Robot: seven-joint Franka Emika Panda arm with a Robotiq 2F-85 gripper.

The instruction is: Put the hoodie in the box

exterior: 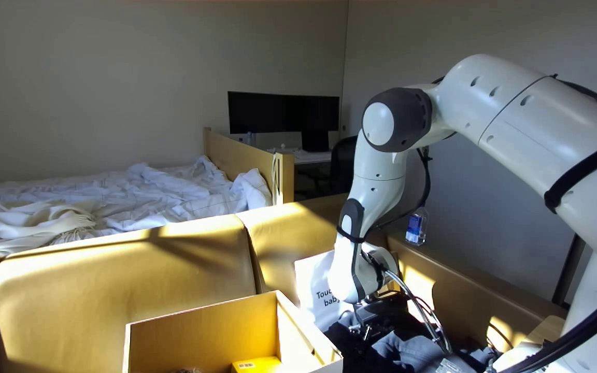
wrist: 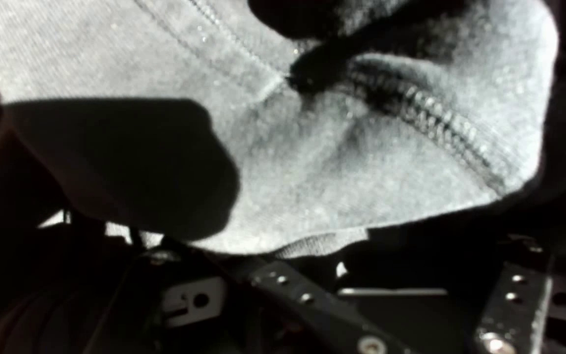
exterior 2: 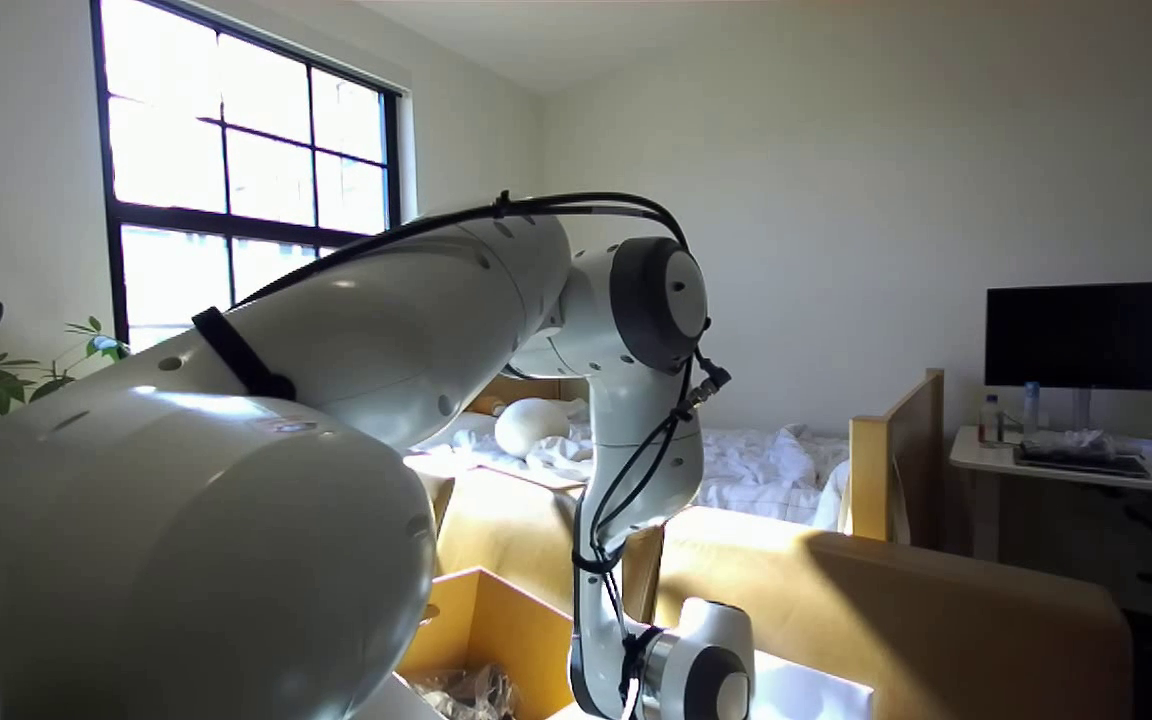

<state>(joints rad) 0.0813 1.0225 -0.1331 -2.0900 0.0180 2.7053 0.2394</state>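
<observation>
The hoodie is dark blue-grey cloth lying crumpled beside the box on the couch seat, low in an exterior view. In the wrist view its fabric looks pale grey in strong sun, with stitched seams and hard shadows. The box is tan and open at the top; it shows in both exterior views. My gripper points down at the hoodie, to the right of the box. In the wrist view the gripper has its fingers spread apart, close to the cloth. The fingertips are in dark shadow.
A yellow package and crumpled plastic wrap lie inside the box. A white printed bag stands behind the gripper against the couch. The couch backrest rises behind the box, and the bed is beyond it.
</observation>
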